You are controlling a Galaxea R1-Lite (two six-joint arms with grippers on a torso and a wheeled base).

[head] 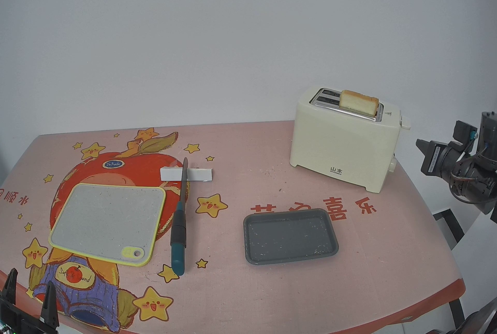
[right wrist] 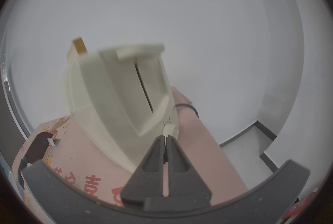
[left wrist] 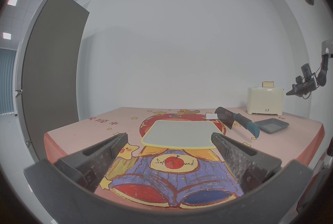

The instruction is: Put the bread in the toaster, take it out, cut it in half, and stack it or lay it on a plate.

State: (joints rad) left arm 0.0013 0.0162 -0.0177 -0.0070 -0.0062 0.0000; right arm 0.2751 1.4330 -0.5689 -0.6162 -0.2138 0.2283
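Observation:
A slice of bread (head: pixel 359 102) stands up out of the front slot of the cream toaster (head: pixel 344 143) at the table's back right. My right gripper (right wrist: pixel 165 138) is shut and empty, its tips close to the knob (right wrist: pixel 169 130) on the toaster's lever end, with the lever (right wrist: pixel 140 51) at the top of its slit. In the head view this gripper (head: pixel 425 151) hangs just right of the toaster. My left gripper (left wrist: pixel 168 136) is open and empty, low over the table's near left corner (head: pixel 29 293). The grey plate (head: pixel 290 235) lies in front of the toaster.
A grey cutting board (head: pixel 108 222) with a yellow rim lies at the left. Beside it a knife (head: pixel 178 226) with a teal handle leans its blade on a small white block (head: pixel 199 174). The table's right edge runs close to the toaster.

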